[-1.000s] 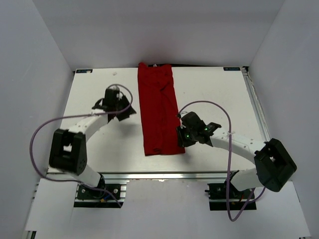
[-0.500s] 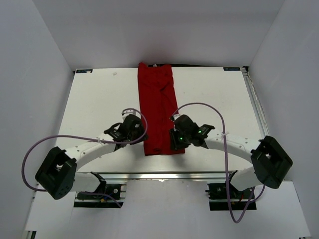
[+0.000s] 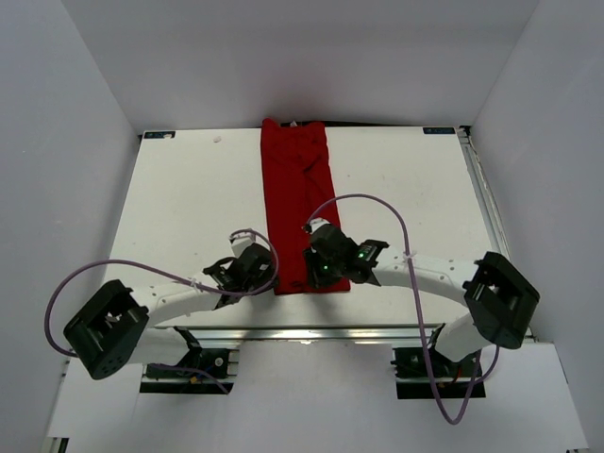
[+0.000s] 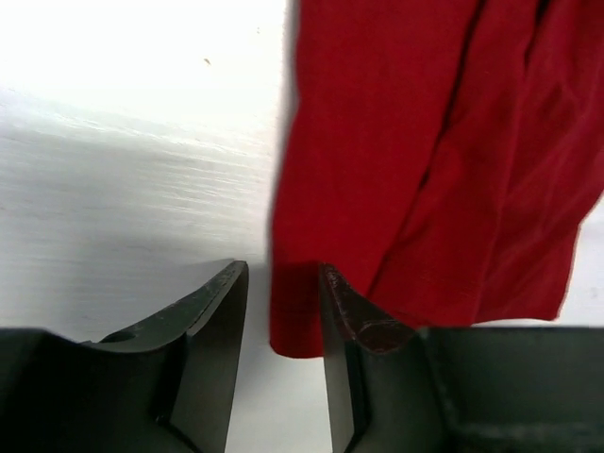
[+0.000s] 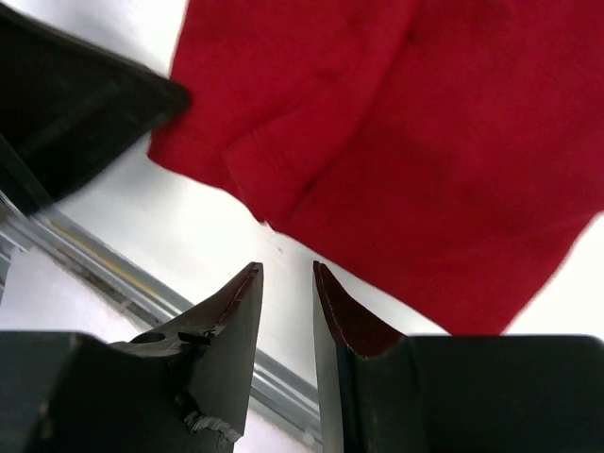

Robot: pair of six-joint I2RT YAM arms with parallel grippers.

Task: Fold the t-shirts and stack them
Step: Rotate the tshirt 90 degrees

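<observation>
The red t-shirt (image 3: 297,198) lies folded into a long narrow strip down the middle of the white table (image 3: 179,189), running from the far edge to near the front edge. My left gripper (image 3: 261,272) sits at the strip's near-left corner. In the left wrist view its jaws (image 4: 280,276) are open, and the shirt's corner (image 4: 297,326) lies between the fingers, with a gap to the left finger. My right gripper (image 3: 319,266) is low over the near end. Its jaws (image 5: 286,270) are slightly apart and empty, just short of the shirt's hem (image 5: 377,142).
The table's metal front rail (image 3: 311,332) runs on the near side of both grippers and shows in the right wrist view (image 5: 104,269). White walls enclose the table on three sides. My left gripper's black body (image 5: 66,104) shows close by in the right wrist view.
The left arm has swung from beside the shirt's middle to the shirt's near-left corner. The right gripper has moved left onto the shirt's near end. The shirt has not moved.
</observation>
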